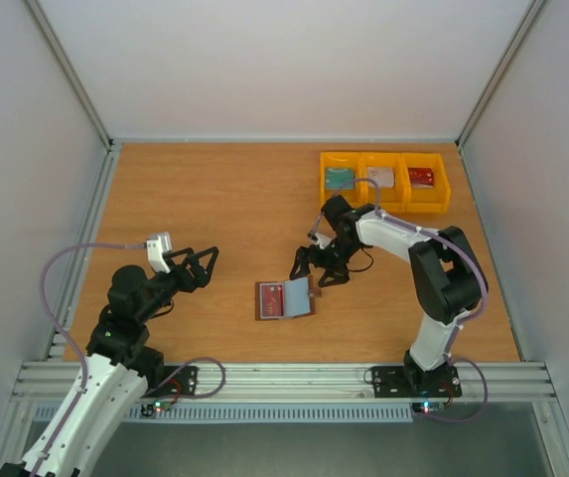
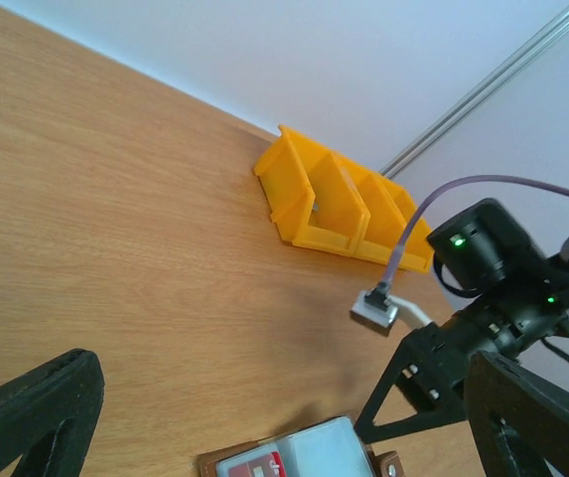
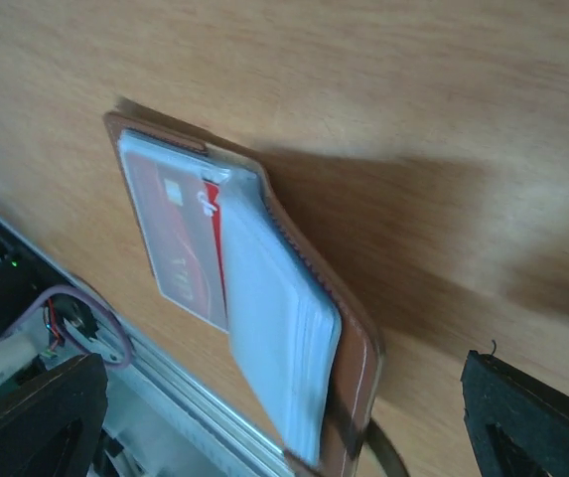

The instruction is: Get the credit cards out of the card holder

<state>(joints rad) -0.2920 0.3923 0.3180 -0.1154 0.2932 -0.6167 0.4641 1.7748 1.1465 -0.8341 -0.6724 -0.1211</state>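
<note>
right gripper [image 1: 316,273]: jaws wide apart, nothing between them.
holder [image 1: 284,299] from the right jaws: just near-left of them and lower. It lies open on the table [image 1: 185,189], with the right flap tilted up towards the fingers.
red card [image 3: 178,237]: tucked in the holder's left half, the side away from the right jaws and past the raised flap.
card's long axis: parallel to the holder's fold, running roughly near to far in the top view.
left gripper [image 1: 203,268]: jaws wide apart and empty, well to the holder's left.
nearer arm: the right, clearly.
coming move, as I judge it: the right jaws close on the raised flap's edge.
bins [image 1: 385,199]: far right, well apart from the holder.
</note>
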